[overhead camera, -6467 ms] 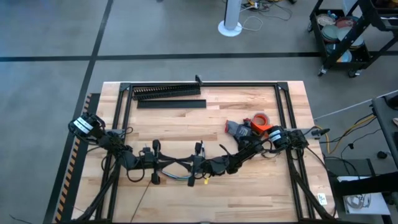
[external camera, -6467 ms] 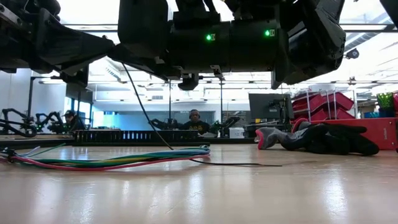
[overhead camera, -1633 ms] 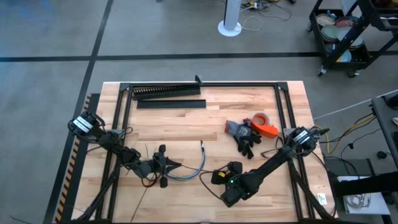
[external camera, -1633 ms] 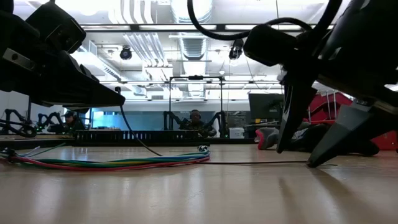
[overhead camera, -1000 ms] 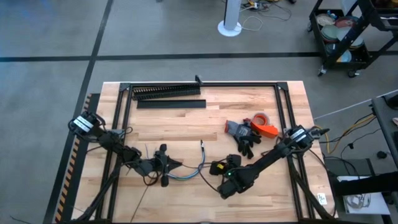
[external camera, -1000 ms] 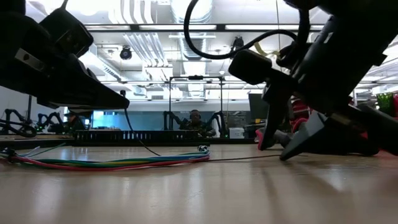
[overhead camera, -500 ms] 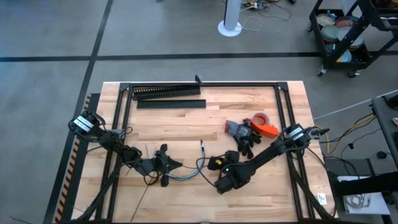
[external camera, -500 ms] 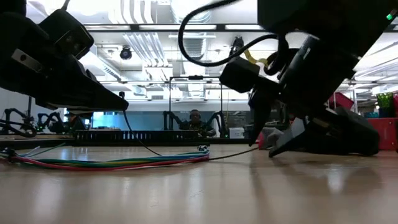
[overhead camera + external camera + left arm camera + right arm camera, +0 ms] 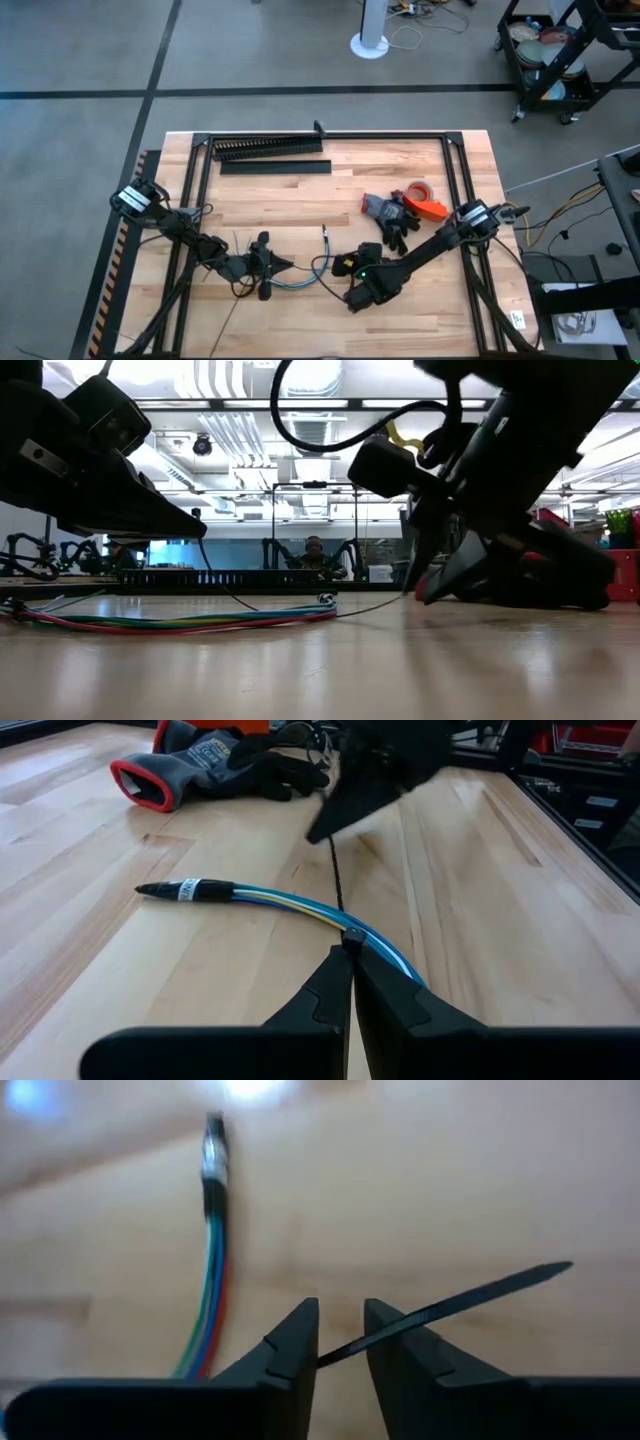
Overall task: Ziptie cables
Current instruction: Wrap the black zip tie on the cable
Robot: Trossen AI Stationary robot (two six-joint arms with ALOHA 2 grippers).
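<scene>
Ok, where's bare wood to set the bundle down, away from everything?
Free: the stretch between the black duct and the cables, left of the gloves. Crowded: the near middle, where left gripper and right gripper flank the cables, ziptie between the right fingers.

2 dark jointed arms, black cables, green indicator lights
</scene>
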